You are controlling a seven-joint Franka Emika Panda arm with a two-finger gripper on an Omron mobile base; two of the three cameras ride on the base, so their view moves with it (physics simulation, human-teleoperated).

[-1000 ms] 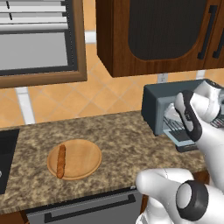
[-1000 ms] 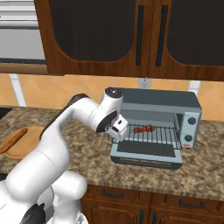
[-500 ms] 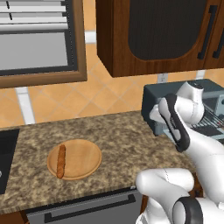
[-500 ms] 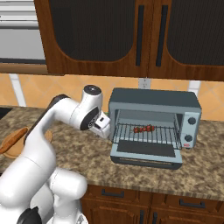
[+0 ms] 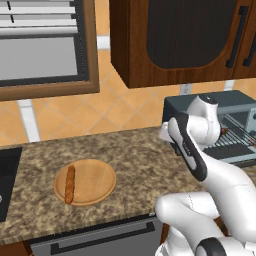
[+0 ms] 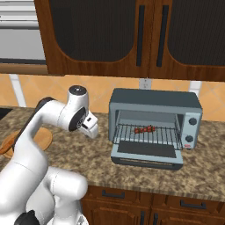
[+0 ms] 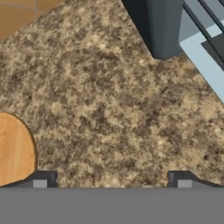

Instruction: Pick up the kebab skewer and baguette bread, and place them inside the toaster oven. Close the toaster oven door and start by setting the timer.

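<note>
The kebab skewer (image 6: 144, 129) lies on the wire rack inside the grey-blue toaster oven (image 6: 154, 104). The toaster oven door (image 6: 147, 151) hangs open, flat over the counter. The orange-brown baguette bread (image 5: 69, 184) rests on a round wooden plate (image 5: 95, 175) at the counter's left. My gripper (image 6: 93, 131) hovers over bare counter between the plate and the oven, open and holding nothing. In the hand view the gripper (image 7: 112, 180) has its fingertips (image 7: 45, 178) wide apart, with the plate's edge (image 7: 15, 148) at the left and the oven's corner (image 7: 166, 26) at the top right.
Speckled granite counter (image 5: 130, 160) runs between the plate and the oven. Dark wood cabinets (image 6: 132, 35) hang above. A window with blinds (image 5: 40, 45) sits high on the left and something black borders the counter's left end.
The arm has swung left, away from the oven mouth and toward the plate. The skewer stays on the rack. The gripper has stayed open.
</note>
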